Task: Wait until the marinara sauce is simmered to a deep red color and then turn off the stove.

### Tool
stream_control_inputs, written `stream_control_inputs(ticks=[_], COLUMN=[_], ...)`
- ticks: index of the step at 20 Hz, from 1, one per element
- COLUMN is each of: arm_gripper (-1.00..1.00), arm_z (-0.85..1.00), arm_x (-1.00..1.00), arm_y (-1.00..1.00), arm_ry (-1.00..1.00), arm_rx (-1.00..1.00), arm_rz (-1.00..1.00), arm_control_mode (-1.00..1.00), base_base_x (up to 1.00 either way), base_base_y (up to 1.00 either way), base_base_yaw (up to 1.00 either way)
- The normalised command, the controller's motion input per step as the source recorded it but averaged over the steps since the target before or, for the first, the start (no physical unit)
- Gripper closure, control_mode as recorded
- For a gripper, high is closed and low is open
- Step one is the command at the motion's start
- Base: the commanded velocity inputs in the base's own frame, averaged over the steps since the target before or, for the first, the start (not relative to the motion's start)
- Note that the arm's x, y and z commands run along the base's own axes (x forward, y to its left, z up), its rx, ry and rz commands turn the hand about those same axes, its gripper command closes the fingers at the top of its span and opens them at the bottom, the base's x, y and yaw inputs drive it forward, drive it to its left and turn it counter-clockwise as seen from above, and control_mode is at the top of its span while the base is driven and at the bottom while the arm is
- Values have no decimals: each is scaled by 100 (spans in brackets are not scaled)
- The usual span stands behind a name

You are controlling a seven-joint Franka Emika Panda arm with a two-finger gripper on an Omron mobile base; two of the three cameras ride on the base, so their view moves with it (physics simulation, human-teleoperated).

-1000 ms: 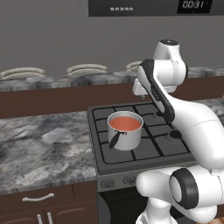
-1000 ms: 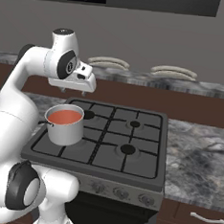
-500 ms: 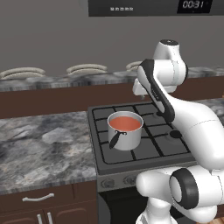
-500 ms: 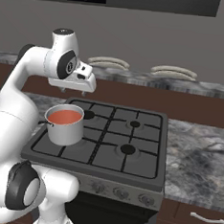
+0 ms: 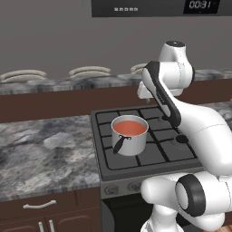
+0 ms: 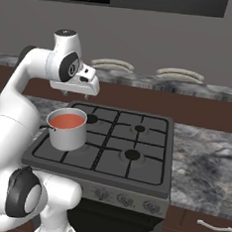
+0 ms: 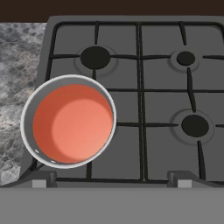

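**Saucepan of orange-red sauce on a gas stove, robot tool poised above**

A dark grey stove (image 5: pixel 154 149) with black grid grates sits between two stretches of grey marbled bench (image 5: pixel 45 154). In the hand view, four round burners are laid out on the stove: one at 11 o'clock, one at 1 o'clock, one at 4 o'clock, and the fourth under a pan at 8 o'clock.

That pan is a small steel saucepan (image 5: pixel 130 140) with a dark handle. In the left base view its handle points toward 7 o'clock, toward the front edge of the stove. Inside its rim lies the marinara sauce (image 7: pixel 72 123), a smooth disc of light orange-red, paler toward the middle.

The white arm reaches in from the front of the stove. Its tool (image 7: pixel 112 183) hangs in the air above the cooktop, well clear of the pan, with its two dark fingertips (image 7: pixel 41 179) set wide apart and nothing between them. In the right base view the tool (image 6: pixel 79 91) hovers at 12 o'clock from the saucepan.

A row of small round knobs (image 6: pixel 125 200) lines the stove's front panel. Brown cabinet fronts with pale handles sit below the bench. Above the stove, a dark appliance carries a lit clock display (image 5: pixel 200 5).
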Motion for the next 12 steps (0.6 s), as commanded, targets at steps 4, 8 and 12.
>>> stream_control_inputs(ticks=[4, 8, 12], arm_gripper=[-100, -100, -100], arm_z=[0, 0, 0], arm_x=[0, 0, 0], arm_y=[0, 0, 0], arm_ry=[0, 0, 0], arm_rx=[0, 0, 0], arm_rz=[0, 0, 0], arm_control_mode=[-100, -100, -100], base_base_x=[0, 0, 0], base_base_y=[0, 0, 0], base_base_yaw=[0, 0, 0])
